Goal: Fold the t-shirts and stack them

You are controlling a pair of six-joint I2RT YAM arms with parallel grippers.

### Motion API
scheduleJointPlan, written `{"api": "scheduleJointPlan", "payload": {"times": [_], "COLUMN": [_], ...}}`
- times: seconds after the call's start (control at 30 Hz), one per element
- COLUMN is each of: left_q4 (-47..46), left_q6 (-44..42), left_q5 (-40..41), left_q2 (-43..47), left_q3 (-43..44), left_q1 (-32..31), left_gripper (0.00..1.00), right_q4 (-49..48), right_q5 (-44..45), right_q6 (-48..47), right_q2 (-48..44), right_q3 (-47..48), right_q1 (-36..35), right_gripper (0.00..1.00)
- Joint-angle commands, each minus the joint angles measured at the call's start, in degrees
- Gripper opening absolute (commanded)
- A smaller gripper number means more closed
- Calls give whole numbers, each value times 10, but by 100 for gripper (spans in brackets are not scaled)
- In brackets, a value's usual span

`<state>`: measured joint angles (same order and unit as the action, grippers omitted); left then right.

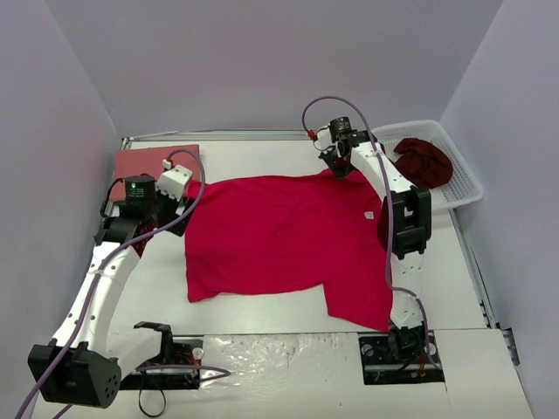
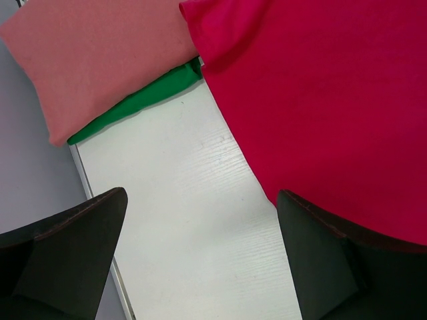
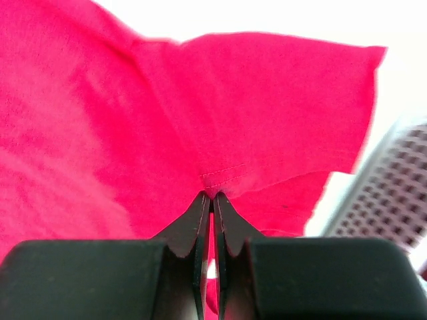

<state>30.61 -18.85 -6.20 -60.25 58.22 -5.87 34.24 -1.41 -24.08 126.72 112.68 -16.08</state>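
The right gripper point(image 3: 212, 195) is pinched shut on the bright crimson t-shirt point(image 1: 288, 240). Its two fingers are pressed together with a fold of the stitched hem caught between the tips, at the shirt's far edge near the right-hand corner. The cloth rises slightly into that pinch. The rest of the shirt lies spread across the middle of the table point(image 1: 253, 157), with a small white neck label point(image 1: 369, 215) showing beside the right arm.

The left gripper point(image 2: 201, 197) hangs at the crimson shirt's far left corner with its fingers spread wide and nothing between them but bare table. One finger point(image 2: 347, 267) sits over the shirt's edge; I cannot tell whether it touches the cloth.

The dull salmon-red t-shirt point(image 1: 153, 161) lies folded flat in the far left corner of the table, just beyond the left gripper, on top of a green cloth point(image 2: 143, 97) that peeks out beneath it. The dark maroon t-shirt point(image 1: 425, 161) is bunched up in the white lattice basket point(image 1: 463, 190) at the far right.
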Motion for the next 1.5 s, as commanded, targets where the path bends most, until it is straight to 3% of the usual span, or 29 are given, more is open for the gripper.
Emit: {"api": "scheduleJointPlan", "payload": {"times": [0.0, 0.43, 0.7, 0.93, 0.97, 1.0, 1.07, 1.1, 1.47], "left_q4": [-4, 8, 16, 18, 18, 19, 19, 18, 9], "left_q6": [3, 4, 12, 16, 17, 18, 19, 21, 29], "left_q5": [-6, -11, -37, -61, -63, -65, -72, -75, -87], "left_q2": [7, -12, -26, -20, -19, -17, -17, -18, 24], "left_q3": [8, 13, 20, 17, 18, 18, 18, 18, 6], "left_q1": [4, 31, 83, 103, 103, 104, 103, 104, 104], "left_gripper": [94, 94, 94, 94, 94, 94, 94, 94, 94], "right_q4": [14, -51, -252, -365, -367, -368, -375, -383, -453], "right_q5": [50, 133, 232, 267, 272, 277, 284, 287, 344], "right_q6": [-4, -82, -310, -382, -378, -372, -349, -339, -229], "right_q2": [-4, 145, 278, 326, 325, 322, 297, 285, 117], "right_q3": [60, 227, 239, 242, 236, 232, 209, 177, 23], "right_q1": [-1, -40, -89, -106, -106, -105, -103, -99, -90], "right_gripper": [0, 0, 0, 2, 8, 34, 68, 100, 100]}}
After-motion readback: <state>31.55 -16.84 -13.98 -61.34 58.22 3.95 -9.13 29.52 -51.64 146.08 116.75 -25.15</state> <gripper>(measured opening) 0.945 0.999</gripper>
